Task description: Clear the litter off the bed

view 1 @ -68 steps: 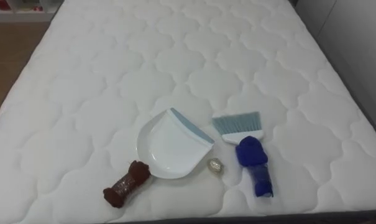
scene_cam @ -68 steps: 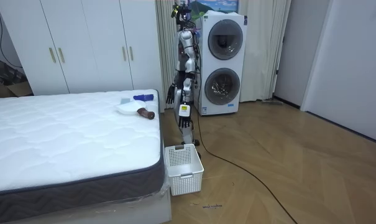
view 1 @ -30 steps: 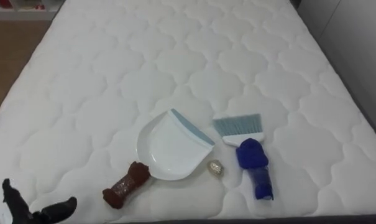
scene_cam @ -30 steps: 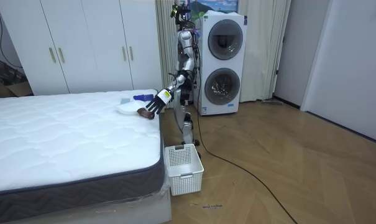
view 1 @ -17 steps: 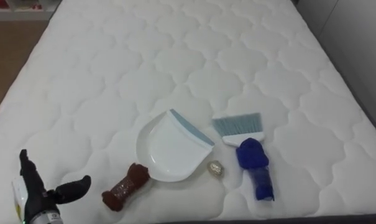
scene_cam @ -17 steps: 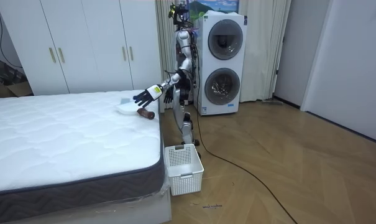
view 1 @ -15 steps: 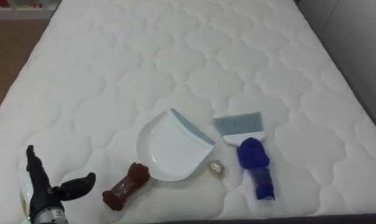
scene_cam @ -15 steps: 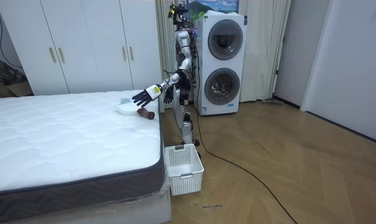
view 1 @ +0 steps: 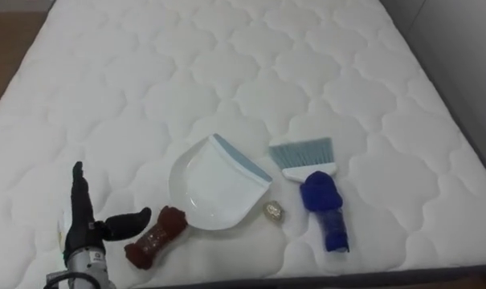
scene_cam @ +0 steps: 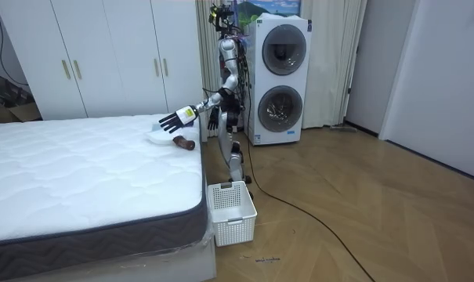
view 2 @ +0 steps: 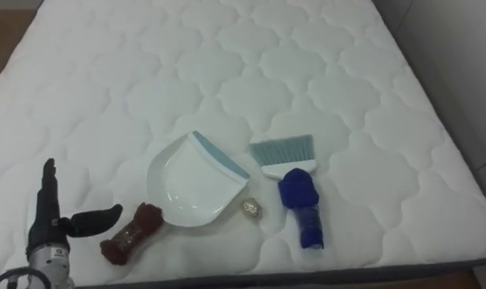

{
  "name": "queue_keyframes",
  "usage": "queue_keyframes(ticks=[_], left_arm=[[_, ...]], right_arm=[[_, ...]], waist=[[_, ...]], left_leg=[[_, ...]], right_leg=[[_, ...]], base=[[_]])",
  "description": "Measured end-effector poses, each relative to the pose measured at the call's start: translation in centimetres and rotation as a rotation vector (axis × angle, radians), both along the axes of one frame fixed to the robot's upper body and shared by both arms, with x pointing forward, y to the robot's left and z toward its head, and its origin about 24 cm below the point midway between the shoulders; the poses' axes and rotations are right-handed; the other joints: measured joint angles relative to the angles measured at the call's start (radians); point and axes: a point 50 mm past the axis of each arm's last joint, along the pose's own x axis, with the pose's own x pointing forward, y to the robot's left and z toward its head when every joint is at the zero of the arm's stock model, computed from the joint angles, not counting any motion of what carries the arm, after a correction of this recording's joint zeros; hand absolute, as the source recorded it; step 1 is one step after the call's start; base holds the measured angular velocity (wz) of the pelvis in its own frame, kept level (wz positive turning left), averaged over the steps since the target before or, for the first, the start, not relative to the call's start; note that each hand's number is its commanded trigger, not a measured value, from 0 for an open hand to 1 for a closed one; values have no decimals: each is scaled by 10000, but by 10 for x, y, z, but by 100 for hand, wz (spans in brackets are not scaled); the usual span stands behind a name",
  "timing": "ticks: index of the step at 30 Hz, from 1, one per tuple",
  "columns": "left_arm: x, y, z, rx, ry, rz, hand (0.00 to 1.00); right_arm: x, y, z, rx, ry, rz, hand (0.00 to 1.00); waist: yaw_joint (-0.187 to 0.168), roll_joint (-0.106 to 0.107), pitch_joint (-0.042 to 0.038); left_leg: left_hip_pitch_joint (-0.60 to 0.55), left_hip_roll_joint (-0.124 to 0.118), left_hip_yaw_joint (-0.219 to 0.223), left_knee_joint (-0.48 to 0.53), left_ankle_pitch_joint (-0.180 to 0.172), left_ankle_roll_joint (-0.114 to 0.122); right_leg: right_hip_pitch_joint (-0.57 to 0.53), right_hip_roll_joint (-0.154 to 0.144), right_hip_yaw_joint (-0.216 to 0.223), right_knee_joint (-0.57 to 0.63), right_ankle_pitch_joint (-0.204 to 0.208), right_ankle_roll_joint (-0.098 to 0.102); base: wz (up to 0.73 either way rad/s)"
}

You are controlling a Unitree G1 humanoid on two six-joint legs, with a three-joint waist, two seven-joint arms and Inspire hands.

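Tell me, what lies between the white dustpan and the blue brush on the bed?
A small crumpled gold-coloured ball lies on the mattress between the white plastic dustpan and the blue-handled brush, clear in both eye views.

Home bedroom: bed; wardrobe; 2 stacked washers

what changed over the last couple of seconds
The left hand rose from the robot's side and reached forward over the mattress. It is now open, fingers straight, beside the brown handle of the dustpan, not gripping it. Nothing was taken or let go. Dustpan, brush and small crumpled ball stayed put; the right hand still hangs low.
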Motion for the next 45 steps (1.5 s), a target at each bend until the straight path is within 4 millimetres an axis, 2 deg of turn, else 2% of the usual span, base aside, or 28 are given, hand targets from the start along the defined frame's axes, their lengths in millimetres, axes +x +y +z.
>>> queue_keyframes(ticks=[6,13,16,23,29,31,34,38,43,44,45], left_arm=[[0,-10,-4,-134,298,-706,0],[0,-12,-10,-166,659,-977,0],[-1,-14,-17,-133,1069,-1121,0],[-4,-26,-28,-128,1718,-1772,0],[4,-28,-25,121,1557,-2015,0],[7,-28,-24,143,1504,-2044,0],[13,-29,-27,226,1743,-2136,0],[25,-27,-20,413,1458,-2159,0],[37,-21,-14,748,1235,-1922,0],[44,-21,-10,832,1064,-1844,0],[50,-21,-7,929,923,-1793,0]], right_arm=[[-1,-1,0,-18,-18,-217,0],[1,-2,1,-22,-25,-108,0],[3,-2,1,-79,-63,11,0],[11,-3,2,-318,-187,243,0],[20,-3,3,-404,-223,611,0],[25,-2,4,-440,-275,721,0],[29,-1,5,-510,-287,1059,0],[32,-2,5,-647,-331,1024,0],[38,-3,7,-915,-424,1175,0],[39,-3,7,-995,-444,1163,0],[41,-5,8,-1140,-596,1025,0]], waist=[[-22,43,30],[-36,71,54],[-26,107,85],[-25,158,97],[-100,154,98],[-268,172,105],[-268,178,111],[-285,203,125],[-294,217,139],[-288,243,162],[-244,357,253]], left_leg=[[0,1,12,-5,1,0],[-112,4,11,12,1,0],[-243,1,2,97,1,1],[-730,4,-3,162,46,3],[-852,14,13,136,47,3],[-1005,16,-43,140,61,3],[-1064,25,-13,136,72,2],[-1258,30,-10,114,76,-1],[-1434,49,-287,105,113,1],[-1504,60,-399,91,116,2],[-1475,174,-1078,69,131,6]], right_leg=[[-8,0,23,-2,0,0],[-100,0,14,8,0,0],[-210,0,-45,8,4,-4],[-654,-3,-59,68,32,-34],[-844,-2,-22,129,31,-34],[-1002,-3,-120,192,31,-34],[-1106,-3,-102,215,31,-35],[-1314,-4,-114,225,31,-35],[-1732,-6,-104,638,28,-38],[-1917,-1,-121,804,27,-39],[-2500,38,-93,1524,-88,-112]], base=[[0],[0],[2],[0],[0],[3],[-2],[-1],[-7],[-6],[-22]])
